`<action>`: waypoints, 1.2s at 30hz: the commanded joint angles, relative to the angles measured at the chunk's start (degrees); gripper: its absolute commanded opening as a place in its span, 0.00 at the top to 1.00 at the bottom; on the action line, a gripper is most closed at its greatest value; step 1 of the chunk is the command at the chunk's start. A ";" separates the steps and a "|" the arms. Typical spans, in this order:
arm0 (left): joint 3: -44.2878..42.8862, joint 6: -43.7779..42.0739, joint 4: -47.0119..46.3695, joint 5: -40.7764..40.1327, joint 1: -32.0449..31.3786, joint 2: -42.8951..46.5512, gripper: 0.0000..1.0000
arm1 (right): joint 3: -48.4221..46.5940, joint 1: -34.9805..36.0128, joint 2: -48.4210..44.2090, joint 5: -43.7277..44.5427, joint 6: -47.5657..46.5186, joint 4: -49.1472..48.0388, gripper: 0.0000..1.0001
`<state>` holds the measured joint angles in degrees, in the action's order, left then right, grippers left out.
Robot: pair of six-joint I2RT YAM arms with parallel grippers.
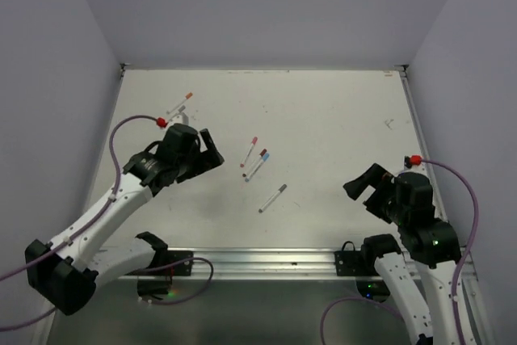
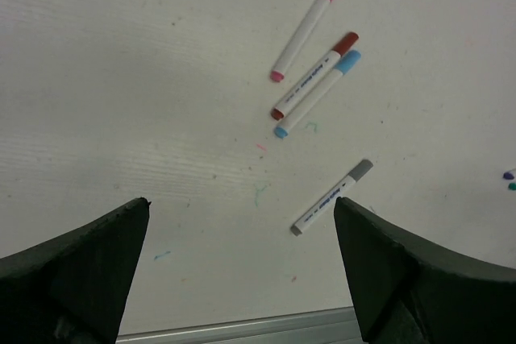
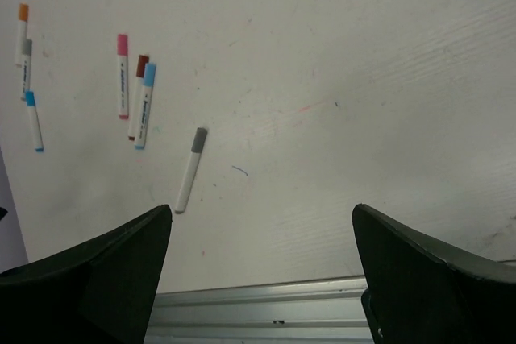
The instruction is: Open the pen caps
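**Grey pen first: left arm is nearer, pen axis is diagonal to my jaws**

Both pincers are spread wide and neither holds anything. My left gripper (image 1: 214, 151) hangs over the table (image 1: 339, 111), just left of the centre group of pens. My right gripper (image 1: 363, 191) is off at the right side, well apart from every pen.

Pens, all capped as far as I can see:
- The pink pen (image 2: 308, 26) is the farthest of the centre group.
- The red pen (image 2: 314, 76) and blue pen (image 2: 316, 93) lie side by side and touching.
- The grey pen (image 2: 331, 197) lies alone, nearest the arm bases.
- The orange pen (image 1: 181, 104) is away at the far left.

Key relation:
- From above, the four centre pens share one diagonal, tails near-left and caps far-right.
- The grey pen lies between the arms, a bit closer to the left one.
- In the left wrist view it sits ahead and to the right of the jaw gap. The grey cap (image 2: 360, 170) points up and away from me.
- That axis is oblique to my closing line, neither across it nor along it.

My read:
- I'd turn the left wrist until the jaws close across the white barrel.
- The right arm would then come in from the cap end, since the caps point toward its side.
- Red and blue touch, so a clean single pick there looks awkward. Grey is the easy start.
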<state>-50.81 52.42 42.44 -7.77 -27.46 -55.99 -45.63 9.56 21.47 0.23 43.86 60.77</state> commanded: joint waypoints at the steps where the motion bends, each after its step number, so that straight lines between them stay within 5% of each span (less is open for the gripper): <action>1: -5.87 -1.18 -0.69 -9.26 -10.48 -7.70 0.02 | 2.12 -0.16 5.49 -6.70 -0.34 -3.28 0.01; 6: -6.34 -3.28 -6.55 -8.77 -20.07 -11.43 0.06 | 6.59 -0.16 14.97 -19.56 -4.74 -11.37 0.01; 11: -2.63 -7.50 -20.45 -1.65 -23.51 -11.34 0.07 | 7.48 0.37 19.74 -15.88 -5.01 -12.87 0.01; 16: 0.00 -12.87 -31.86 9.42 -24.66 -15.11 0.21 | 6.78 5.54 26.93 -12.81 -3.69 -17.96 0.01; 20: 0.53 -14.98 -34.96 9.88 -25.27 -19.68 0.27 | 4.76 13.88 32.39 -7.80 -0.01 -21.40 0.01; 36: 10.46 -17.36 -44.19 8.03 -28.79 -26.36 0.41 | 7.48 14.34 34.08 -7.18 0.00 -26.68 0.01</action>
<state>-41.08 36.80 4.78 0.69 -55.92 -81.73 -37.78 23.64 55.83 -8.49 44.66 35.16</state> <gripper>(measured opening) 0.594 0.987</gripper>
